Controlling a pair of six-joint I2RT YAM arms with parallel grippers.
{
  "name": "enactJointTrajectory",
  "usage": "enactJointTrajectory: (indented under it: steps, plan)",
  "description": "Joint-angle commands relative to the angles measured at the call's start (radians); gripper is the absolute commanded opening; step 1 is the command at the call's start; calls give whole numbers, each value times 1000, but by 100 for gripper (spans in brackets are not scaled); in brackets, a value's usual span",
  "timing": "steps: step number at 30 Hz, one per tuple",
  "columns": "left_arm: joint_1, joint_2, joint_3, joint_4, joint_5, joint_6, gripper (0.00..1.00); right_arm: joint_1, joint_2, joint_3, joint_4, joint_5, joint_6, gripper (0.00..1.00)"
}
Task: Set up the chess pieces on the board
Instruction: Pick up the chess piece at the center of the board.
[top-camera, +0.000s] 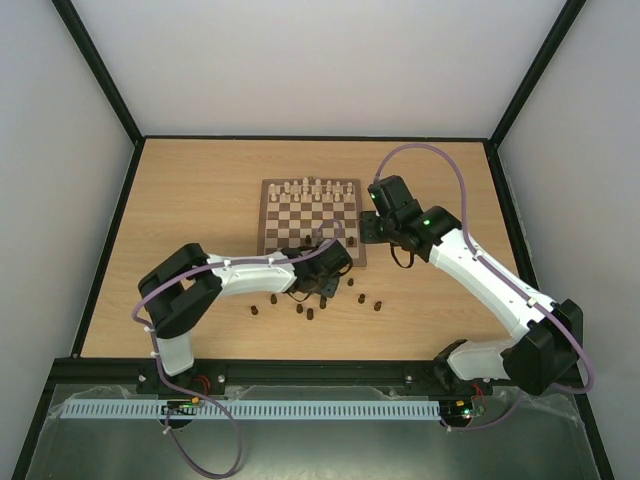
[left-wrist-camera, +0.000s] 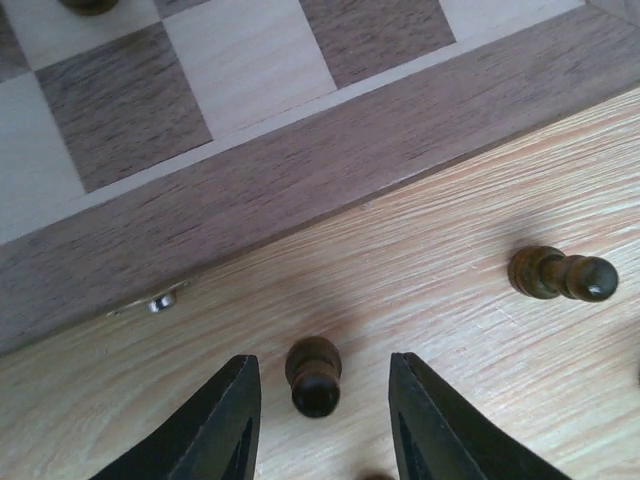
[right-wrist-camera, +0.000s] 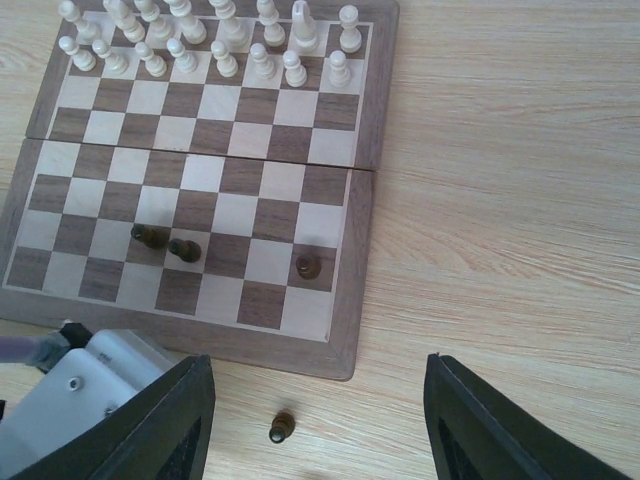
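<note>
Left gripper (left-wrist-camera: 322, 360): opened to a moderate width with nothing clasped. Its fingers were set on either side of a dark pawn, clear of it.
Dark pawn (left-wrist-camera: 315, 375): stood on the desk (left-wrist-camera: 480, 400) between those fingers, seemingly upright. The border of the board (left-wrist-camera: 300, 190) lay just ahead of the gripper.
Another dark piece (left-wrist-camera: 562, 275): stood upright on the desk, ahead and to the right of the left gripper.
Right gripper (right-wrist-camera: 317, 362): spread wide and empty, hung over the desk just off the board's near border. One dark piece (right-wrist-camera: 282, 427) was seen on the desk below, between its fingers.
Placed dark pieces (right-wrist-camera: 183, 250): three stood on squares ahead and to the left of the right gripper. The cream chessmen (right-wrist-camera: 225, 45) filled the far rows.
Handling: the pawn was judged light, rigid and not fragile. As smooth, rounded turned wood, it was thought likely to tip or squirt out if pinched off-centre.
Hold: the stem beneath the round head was judged the best place, with the fingers closed squarely and gently.
</note>
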Motion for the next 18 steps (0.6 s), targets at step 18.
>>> enactJointTrajectory:
  steps: [18]
  plan:
    - [24,-112,22,-132,-95,0,8,-2,-20,-22,-20,-40,-23,58]
